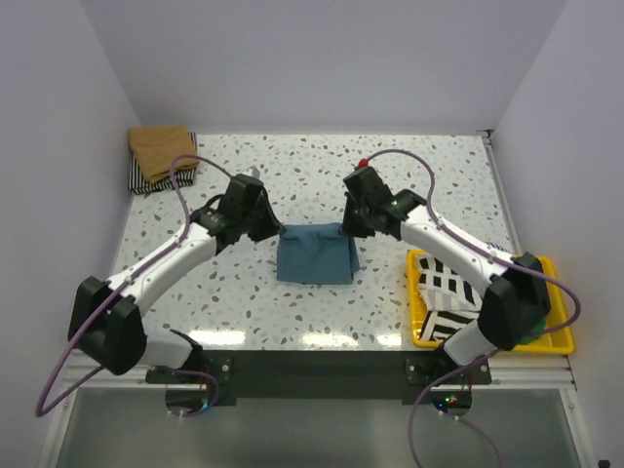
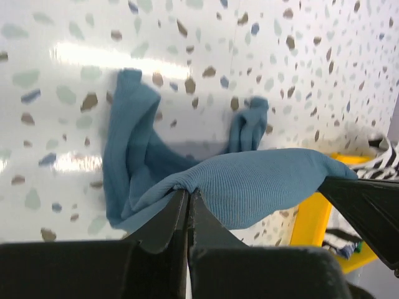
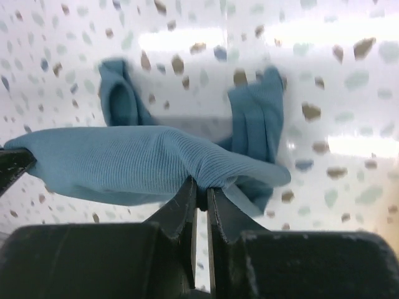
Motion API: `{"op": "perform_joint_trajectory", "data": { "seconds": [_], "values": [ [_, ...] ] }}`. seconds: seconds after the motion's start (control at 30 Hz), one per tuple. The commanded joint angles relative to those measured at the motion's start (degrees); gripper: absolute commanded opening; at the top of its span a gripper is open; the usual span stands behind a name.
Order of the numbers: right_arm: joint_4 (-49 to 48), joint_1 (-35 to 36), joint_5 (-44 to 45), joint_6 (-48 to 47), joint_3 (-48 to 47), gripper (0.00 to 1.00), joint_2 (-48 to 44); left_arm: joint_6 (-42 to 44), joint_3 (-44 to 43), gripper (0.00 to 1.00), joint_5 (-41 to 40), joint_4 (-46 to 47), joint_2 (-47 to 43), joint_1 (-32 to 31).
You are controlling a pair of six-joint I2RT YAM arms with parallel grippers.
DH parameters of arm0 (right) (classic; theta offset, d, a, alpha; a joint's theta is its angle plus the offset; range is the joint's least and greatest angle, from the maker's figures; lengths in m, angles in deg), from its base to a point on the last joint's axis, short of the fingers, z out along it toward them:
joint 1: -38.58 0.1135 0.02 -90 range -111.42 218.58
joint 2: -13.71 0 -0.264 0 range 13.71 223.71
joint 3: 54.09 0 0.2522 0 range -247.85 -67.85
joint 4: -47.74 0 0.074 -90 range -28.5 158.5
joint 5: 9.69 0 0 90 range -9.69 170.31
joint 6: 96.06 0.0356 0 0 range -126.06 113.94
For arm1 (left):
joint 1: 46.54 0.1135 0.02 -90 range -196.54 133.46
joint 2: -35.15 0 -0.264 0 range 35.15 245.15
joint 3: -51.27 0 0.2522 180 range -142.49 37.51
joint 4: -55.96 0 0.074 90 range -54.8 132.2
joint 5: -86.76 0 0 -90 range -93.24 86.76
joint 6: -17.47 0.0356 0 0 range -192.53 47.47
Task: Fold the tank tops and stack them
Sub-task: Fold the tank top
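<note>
The teal top is in the middle of the surface, held up between the two pincers. Its far edge is lifted and stretched from left to right, while its near part rests on the surface.

The left pincer is pressed together on the left end of that edge, with a fold of ribbed cloth pinched between its tips. The right pincer is closed in the same way on the right end, with cloth bunched at its tips. The wrist views show the top's narrow ends lying slack on the surface below the raised edge.

At the far left corner a folded tan top lies on a striped top. At the near right a yellow tray holds more striped tops, all crumpled.
</note>
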Motion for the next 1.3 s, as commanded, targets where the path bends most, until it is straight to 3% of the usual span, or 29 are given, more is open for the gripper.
{"op": "perform_joint_trajectory", "data": {
  "seconds": [0.0,0.1,0.13,0.17,0.2,0.23,0.33,0.37,0.57,0.77,0.93,0.97,1.07,1.27],
  "values": [
    [-5.52,-5.93,-6.62,-5.89,-8.41,0.06,7.48,3.89,-5.86,0.00,2.14,10.92,8.23,4.56],
    [-5.34,-10.76,-8.55,-6.59,-15.70,0.12,16.63,5.56,-10.87,0.04,2.41,16.80,17.72,7.64],
    [-5.26,-11.66,-8.56,-6.59,-18.94,0.26,18.74,6.87,-13.06,0.14,3.89,19.26,20.03,9.04],
    [-4.65,-12.36,-9.60,-6.77,-20.71,0.32,22.76,7.75,-14.47,0.24,5.90,21.90,22.40,9.92],
    [-3.94,-12.80,-8.91,-7.03,-22.47,0.36,24.19,8.28,-16.40,0.43,6.88,22.62,26.69,10.71],
    [-3.07,-12.98,-7.43,-7.38,-25.10,0.48,25.60,8.90,-19.90,0.50,6.80,21.67,28.12,11.77],
    [-1.56,-13.07,-2.94,-9.31,-25.92,0.68,26.15,10.04,-20.73,0.62,4.37,21.05,26.74,13.00],
    [-1.91,-13.07,-2.15,-9.93,-25.31,0.69,25.79,10.31,-20.29,0.63,2.25,20.17,25.25,13.01],
    [-4.89,-12.11,0.58,-13.27,-18.45,0.67,22.98,7.41,-10.03,0.47,-6.46,11.56,15.93,12.74],
    [-8.33,-7.98,3.66,-16.17,-13.35,0.67,24.55,3.20,11.42,0.47,-2.17,18.40,5.30,8.18],
    [-8.86,-7.27,5.07,-13.63,-9.05,0.49,25.79,-3.04,21.53,0.48,-1.28,25.08,1.24,0.71],
    [-9.64,-7.27,4.89,-13.10,-7.91,0.49,25.36,-3.83,22.07,0.46,-1.55,25.26,1.33,0.35],
    [-11.31,-6.92,3.93,-10.64,-3.08,0.36,23.78,-4.28,22.35,0.45,-2.33,26.76,3.08,0.26],
    [-16.66,-3.15,-0.20,-1.86,7.29,0.26,19.03,-1.91,13.92,0.41,-3.83,25.70,13.52,1.93]
  ]
}}
